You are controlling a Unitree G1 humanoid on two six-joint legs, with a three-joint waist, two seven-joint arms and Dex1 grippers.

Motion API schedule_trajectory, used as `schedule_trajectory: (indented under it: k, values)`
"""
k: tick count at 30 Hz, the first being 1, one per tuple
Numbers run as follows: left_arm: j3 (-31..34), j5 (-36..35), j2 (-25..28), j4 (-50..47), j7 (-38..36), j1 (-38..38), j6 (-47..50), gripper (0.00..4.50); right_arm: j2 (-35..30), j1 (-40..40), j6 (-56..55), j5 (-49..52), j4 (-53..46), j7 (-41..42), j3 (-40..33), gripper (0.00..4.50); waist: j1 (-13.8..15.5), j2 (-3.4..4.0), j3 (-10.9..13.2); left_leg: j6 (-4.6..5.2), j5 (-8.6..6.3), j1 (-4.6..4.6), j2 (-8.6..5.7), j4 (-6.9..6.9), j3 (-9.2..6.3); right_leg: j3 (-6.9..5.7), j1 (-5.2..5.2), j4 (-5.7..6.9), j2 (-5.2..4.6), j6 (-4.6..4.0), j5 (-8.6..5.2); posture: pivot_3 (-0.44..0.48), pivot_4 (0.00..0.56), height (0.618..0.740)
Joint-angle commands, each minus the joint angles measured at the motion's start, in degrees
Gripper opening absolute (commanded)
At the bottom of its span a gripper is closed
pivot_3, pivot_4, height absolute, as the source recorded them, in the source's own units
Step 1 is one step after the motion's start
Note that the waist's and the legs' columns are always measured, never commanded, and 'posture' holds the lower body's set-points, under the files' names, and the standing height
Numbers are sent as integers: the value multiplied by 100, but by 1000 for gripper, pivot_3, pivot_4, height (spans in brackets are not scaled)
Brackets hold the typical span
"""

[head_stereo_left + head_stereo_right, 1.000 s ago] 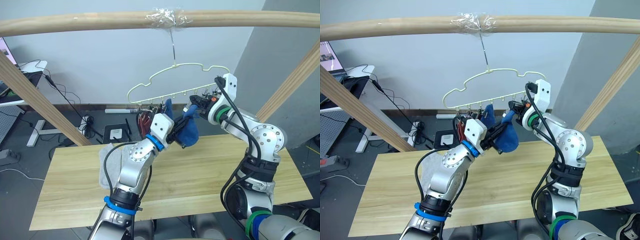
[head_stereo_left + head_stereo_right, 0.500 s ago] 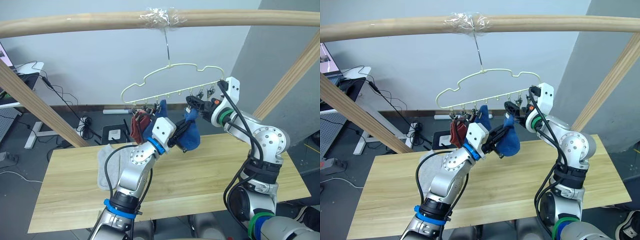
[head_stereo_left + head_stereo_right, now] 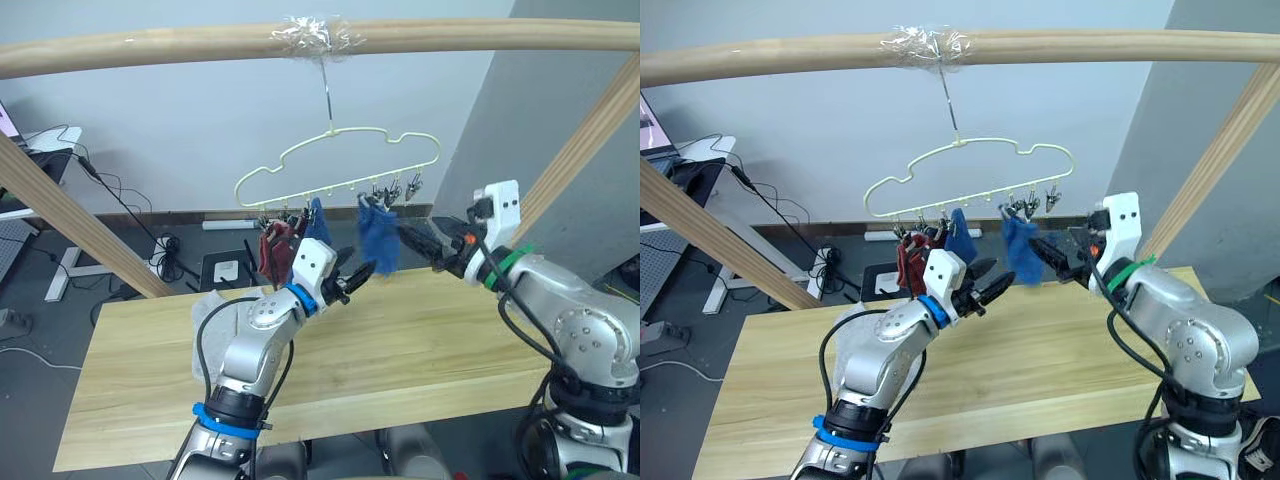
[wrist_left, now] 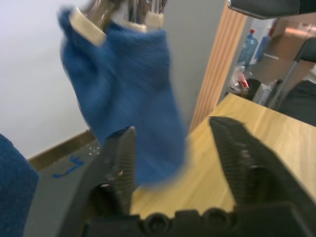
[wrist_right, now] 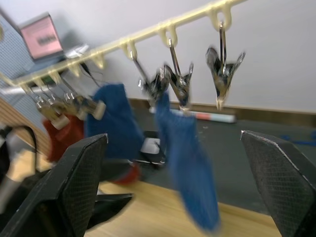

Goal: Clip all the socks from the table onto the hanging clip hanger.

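Left gripper [image 3: 362,272], open and empty, was the nearer arm to the grey socks [image 3: 222,322] lying flat on the table [image 3: 420,330] beside its elbow; right gripper [image 3: 1053,255] open.

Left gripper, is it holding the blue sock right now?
No, the left gripper is open, and the blue sock hangs from the clips on its own.

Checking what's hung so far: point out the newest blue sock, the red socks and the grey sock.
blue sock [image 3: 378,240], left eye view, mid-fabric below its clip
red socks [image 3: 272,250], left eye view, middle of the bunch
grey sock [image 3: 208,335], left eye view, fabric on the table
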Motion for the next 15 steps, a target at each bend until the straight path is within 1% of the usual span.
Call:
schedule_trajectory:
  k: [1, 3, 6, 8, 9, 10, 12, 15]
  values:
    - [126, -192, 336, -592, -243, 307, 164, 3924, -77, 251, -822, -596, -174, 143, 592, 4500, -5, 0, 0, -1, 0, 0, 0, 1, 0, 1, 0, 2, 0, 0, 0, -118, 156, 740]
    - [154, -331, 631, -1014, -406, 615, 328, 4467, -4, 422, -1272, -996, -85, 56, 884, 4500, 6, 0, 0, -1, 1, 0, -1, 4, 0, 2, 0, 4, -1, 0, 0, -100, 156, 740]
    - [316, -544, 959, -1567, -504, 953, 546, 4467, 157, 521, -1871, -1484, 15, -86, 1067, 4500, 38, 0, 0, -2, 1, -1, -2, 8, 0, 5, 1, 1, -2, 0, 0, -93, 158, 740]
    - [535, -729, 1114, -1959, -488, 1128, 631, 4500, 276, 545, -2334, -1783, 104, -150, 1144, 4148, 58, -1, 0, -5, 3, -2, -1, 9, -2, 4, 1, -1, -2, -1, 0, -84, 159, 740]
    - [629, -845, 1175, -2145, -466, 1202, 718, 4500, 307, 552, -2515, -1966, 167, -210, 1198, 3902, 65, -1, 0, -7, 4, -2, -2, 9, -2, 5, 1, -1, -3, -1, 0, -77, 159, 740]
    - [712, -968, 1223, -2308, -444, 1271, 812, 4500, 328, 544, -2670, -2143, 244, -248, 1267, 3602, 69, -1, 0, -9, 5, -2, -1, 8, -4, 3, 1, -2, -2, -1, 0, -77, 159, 740]
    - [888, -1289, 1298, -2623, -410, 1417, 1055, 4500, 346, 494, -2970, -2554, 423, -337, 1448, 2854, 73, -2, -1, -11, 6, -1, -1, 7, -4, 3, 3, -2, -2, -1, 0, -73, 160, 740]
    - [965, -1443, 1373, -2881, -333, 1574, 1203, 4500, 530, 444, -3316, -2828, 638, -430, 1516, 2854, 76, -2, -1, -12, 7, 1, -1, 5, -2, 4, 2, -3, -2, -1, 0, -61, 164, 740]
